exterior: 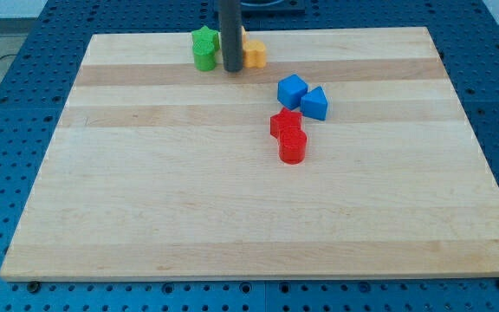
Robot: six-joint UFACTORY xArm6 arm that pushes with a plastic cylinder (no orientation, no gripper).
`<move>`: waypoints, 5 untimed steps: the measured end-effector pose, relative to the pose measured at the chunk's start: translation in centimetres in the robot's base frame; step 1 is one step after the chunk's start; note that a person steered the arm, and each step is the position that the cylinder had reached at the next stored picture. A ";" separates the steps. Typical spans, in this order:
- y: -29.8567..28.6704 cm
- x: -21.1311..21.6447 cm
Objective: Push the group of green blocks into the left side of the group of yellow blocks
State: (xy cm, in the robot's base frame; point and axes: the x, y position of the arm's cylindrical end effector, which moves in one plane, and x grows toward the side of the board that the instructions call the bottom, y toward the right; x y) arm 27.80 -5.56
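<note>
Green blocks (204, 48): two green pieces, one star-like at the back and one rounder in front, touching each other, near the far edge of the table (232, 225), a little left of its middle.
Yellow blocks (253, 54): just right of the rod, also near the far edge; the rod hides a part, so I cannot tell their shapes or their number.
My tip (231, 69): the dark rod stands upright between the green and the yellow group, its end just beside the green pieces on their right side.
Fingers: there are none; it is a plain rod and it holds nothing.
Handling: the green pieces look small, light and rigid, so I judge they slide easily on the smooth wood, and may turn or separate if pushed off-centre.
Where to push: on the left faces of the green pieces, at the middle of the pair, towards the table's right edge.
Others: blue blocks (301, 96) and red blocks (289, 136) lie nearer the centre, close together.
</note>
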 end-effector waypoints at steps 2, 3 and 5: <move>-3.4 5.8; -11.2 4.2; -13.0 -0.9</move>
State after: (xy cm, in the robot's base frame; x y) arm 26.90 -18.54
